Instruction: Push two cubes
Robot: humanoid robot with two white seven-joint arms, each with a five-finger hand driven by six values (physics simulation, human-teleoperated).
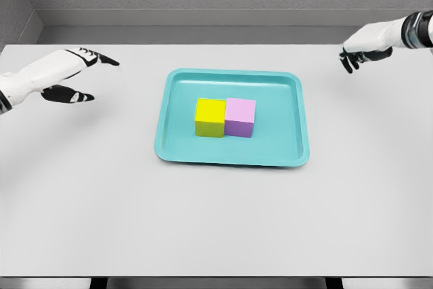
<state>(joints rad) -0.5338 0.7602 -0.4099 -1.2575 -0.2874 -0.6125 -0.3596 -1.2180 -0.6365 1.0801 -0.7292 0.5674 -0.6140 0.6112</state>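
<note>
Head view: matte yellow cube point(210, 117) and purple cube point(240, 116) touch in a rounded teal tray point(177, 133) on the desk point(216, 221); left hand point(76, 74) and right hand point(363, 49) hover open, well apart.

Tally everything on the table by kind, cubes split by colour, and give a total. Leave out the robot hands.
Yellow cube: 1
Purple cube: 1
Teal tray: 1
Total: 3
Both cubes sit side by side in the tray, touching.
</note>
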